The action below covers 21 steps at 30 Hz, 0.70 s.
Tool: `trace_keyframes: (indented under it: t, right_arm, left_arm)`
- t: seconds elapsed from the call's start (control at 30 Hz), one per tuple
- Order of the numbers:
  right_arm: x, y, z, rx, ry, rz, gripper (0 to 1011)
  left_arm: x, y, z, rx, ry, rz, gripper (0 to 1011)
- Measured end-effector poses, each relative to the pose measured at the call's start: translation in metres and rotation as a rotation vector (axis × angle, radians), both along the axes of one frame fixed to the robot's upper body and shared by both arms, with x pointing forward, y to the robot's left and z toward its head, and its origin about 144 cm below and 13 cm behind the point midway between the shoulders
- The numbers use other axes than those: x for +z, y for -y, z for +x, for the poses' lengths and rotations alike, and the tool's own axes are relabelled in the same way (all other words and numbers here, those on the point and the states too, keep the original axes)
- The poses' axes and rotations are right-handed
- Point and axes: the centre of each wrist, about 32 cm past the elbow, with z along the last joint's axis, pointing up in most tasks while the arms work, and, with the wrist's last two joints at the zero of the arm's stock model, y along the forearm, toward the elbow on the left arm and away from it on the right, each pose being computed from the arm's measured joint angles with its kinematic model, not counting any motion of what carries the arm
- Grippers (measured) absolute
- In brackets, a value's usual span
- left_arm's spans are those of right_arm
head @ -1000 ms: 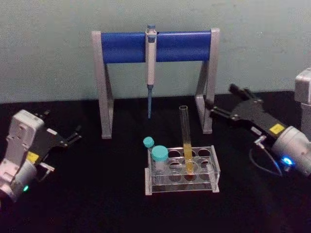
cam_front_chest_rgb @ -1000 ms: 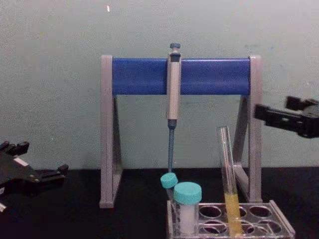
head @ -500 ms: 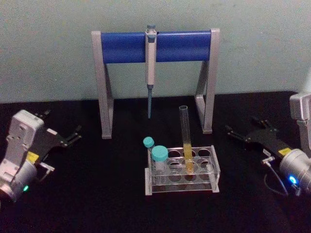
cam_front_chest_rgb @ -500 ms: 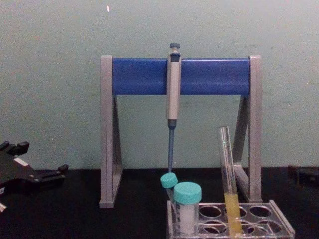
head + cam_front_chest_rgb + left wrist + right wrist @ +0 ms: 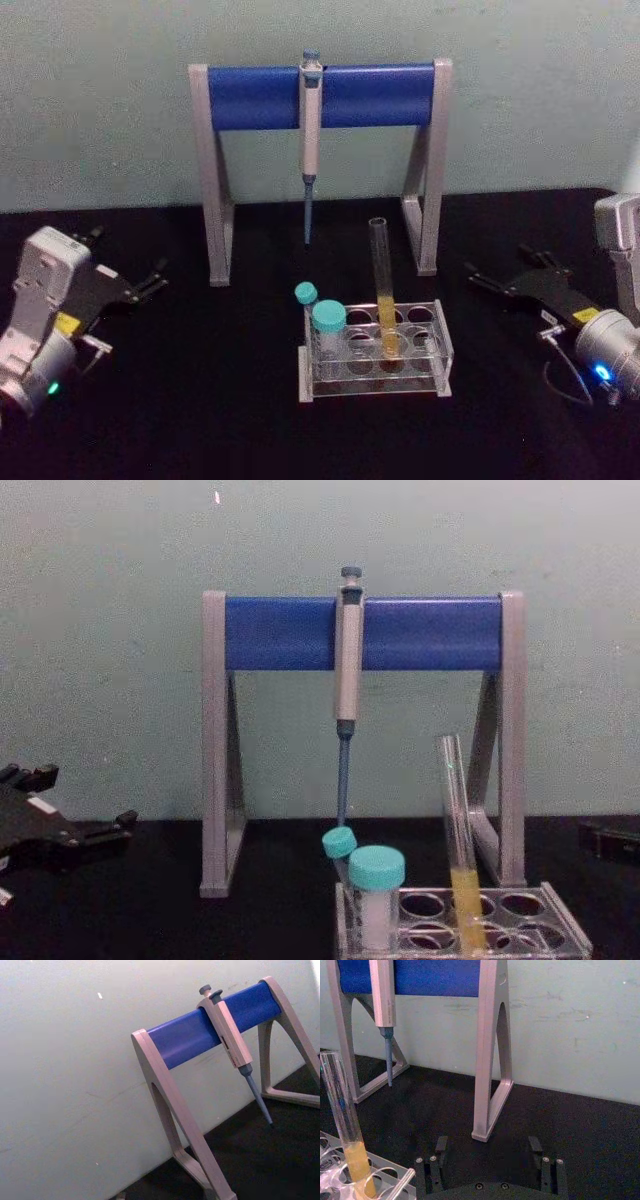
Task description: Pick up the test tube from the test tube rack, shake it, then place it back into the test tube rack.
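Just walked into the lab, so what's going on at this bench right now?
Nothing is being held. The long clear glass test tube with yellow liquid stands in the low translucent grey test tube rack. The right gripper sits open, low beside the rack. The left gripper rests open on the far side.

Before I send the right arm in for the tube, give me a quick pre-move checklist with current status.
1. Test tube seated in the test tube rack, leaning slightly: ok.
2. Right gripper open and empty, to the right of the rack: ok.
3. Tube's upper part bare for a grasp: ok.
4. Teal-capped tubes stand on the rack's far side from the right gripper: ok.
5. Left gripper parked at far left, apart from the rack: ok.
6. Pipette hangs on its stand behind the rack; clearance while shaking: cannot tell.
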Motion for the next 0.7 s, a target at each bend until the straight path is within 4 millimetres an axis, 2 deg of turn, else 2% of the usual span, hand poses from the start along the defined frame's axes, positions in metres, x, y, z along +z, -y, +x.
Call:
trace_keyframes:
  t: [0.7]
  right_arm:
    - [0.0011, -0.0003, 0.0002, 0.002, 0.006, 0.0, 1000]
  left_arm:
    - [0.0, 0.0, 0.0, 0.0, 0.0, 0.0, 1001]
